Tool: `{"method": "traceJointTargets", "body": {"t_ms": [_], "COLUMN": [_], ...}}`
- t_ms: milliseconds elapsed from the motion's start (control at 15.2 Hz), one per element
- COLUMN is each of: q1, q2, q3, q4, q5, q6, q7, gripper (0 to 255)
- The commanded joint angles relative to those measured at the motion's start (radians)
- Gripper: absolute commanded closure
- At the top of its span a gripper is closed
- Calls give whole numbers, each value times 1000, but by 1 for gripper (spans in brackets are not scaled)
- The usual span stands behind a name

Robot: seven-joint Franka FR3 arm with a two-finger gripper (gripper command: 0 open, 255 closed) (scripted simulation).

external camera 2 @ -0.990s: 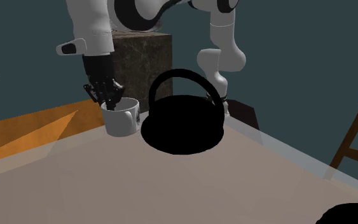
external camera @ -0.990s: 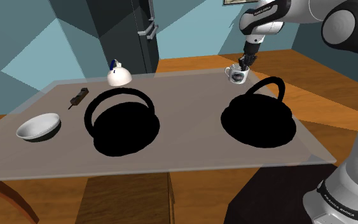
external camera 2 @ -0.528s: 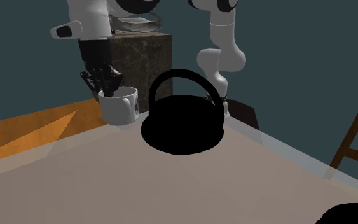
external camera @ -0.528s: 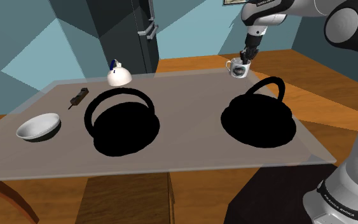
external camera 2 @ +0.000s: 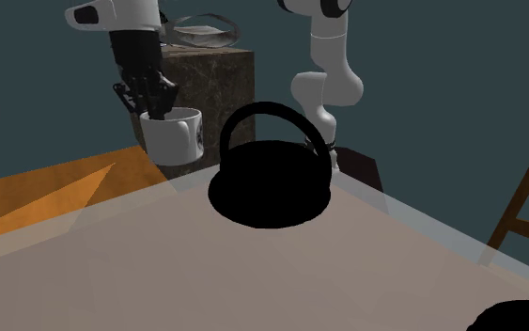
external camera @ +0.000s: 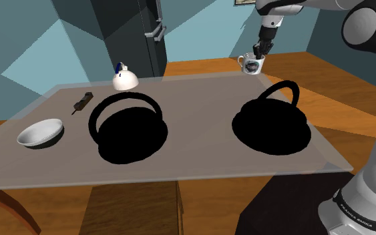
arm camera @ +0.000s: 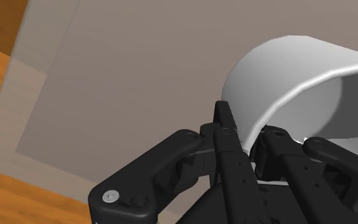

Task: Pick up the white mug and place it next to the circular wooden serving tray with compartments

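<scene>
The grey table (external camera: 200, 163) lay nearest the shoulder camera, and on it was my reference item, a black round shape with an arched handle (external camera: 272, 127). Well apart from that shape, to the shoulder view's left, sat a second black handled shape (external camera: 127, 130), and farther left again a white bowl (external camera: 41, 133). Farther back and to the left of the reference shape, a white domed pot (external camera: 123, 80) stood near the table's far edge. Beyond the reference shape's handle, I held the white mug (external camera: 252, 65) clear of the table top, mouth upward, with a dark print on its side. My gripper (external camera: 260, 53) was closed on the mug's rim. In the wrist view one finger (arm camera: 225, 137) stood outside the wall and the other inside, clasping it.
</scene>
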Motion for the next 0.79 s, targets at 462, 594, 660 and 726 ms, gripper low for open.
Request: {"method": "traceJointTargets", "body": {"t_ms": [462,594,660,726], "q1": [-17,-22,-25,-28], "q2": [20,28,33,38], "q3": [-3,-4,-4,-4], "q4": [152,191,211,232], "q5": [5,8,10,12], "q6": [-133,-163,-179,-195], "q7": [11,14,15,16], "gripper": [255,255,255,255]}}
